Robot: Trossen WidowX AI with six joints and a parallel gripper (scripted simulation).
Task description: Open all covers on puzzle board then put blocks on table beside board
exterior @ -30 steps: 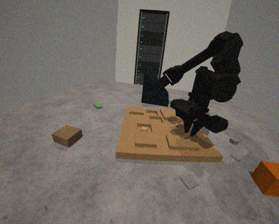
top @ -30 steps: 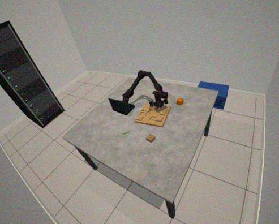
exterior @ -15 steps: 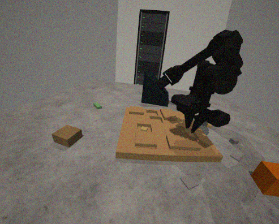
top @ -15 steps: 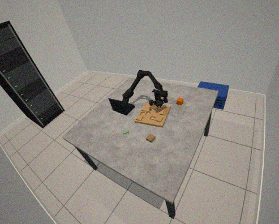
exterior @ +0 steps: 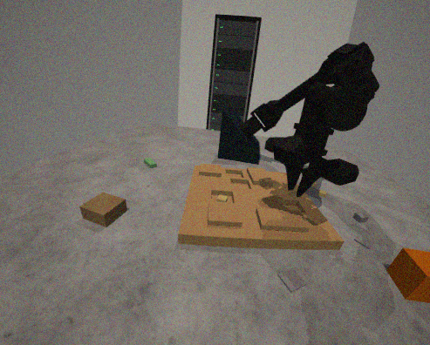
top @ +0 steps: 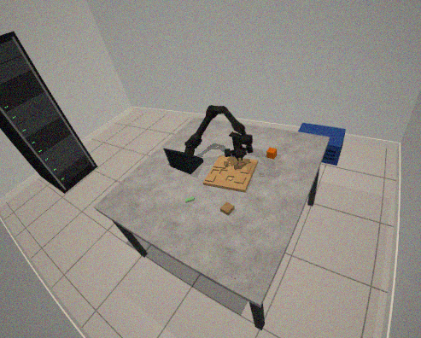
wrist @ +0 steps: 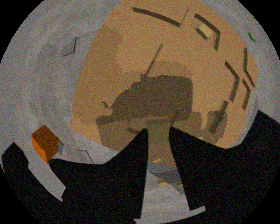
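Black parallel-jaw gripper (exterior: 299, 192) sits low over the far right corner of the flat tan wooden puzzle board (exterior: 228, 231), fingers pointing down and closed to a narrow gap on something small. From the wrist view a small yellowish piece shows between the dark fingertips — probably a block, but too blurred to name with confidence. The gripper's shadow darkens the board surface just beneath it.

Board: several raised tan covers (exterior: 225, 214) lie on its top. One rectangular well (exterior: 221, 197) near the middle stands uncovered, with a small yellow block (exterior: 221, 198) resting inside it. Narrow slots show along the far edge.

Around the board on the grey mottled table top (top: 207, 239) — a brown square wooden block (exterior: 103, 208) well to the board's left, clear of it; a small green flat piece (exterior: 150, 162) farther back on the left; an orange cube (exterior: 418, 275) off the near right corner, apart from the board.

The black jointed arm (top: 217, 117) arches up from its dark base (top: 182, 160) behind the board. A tall black server rack (top: 10, 64) stands on the tiled floor, a blue crate (top: 326, 134) beyond the table's far side.
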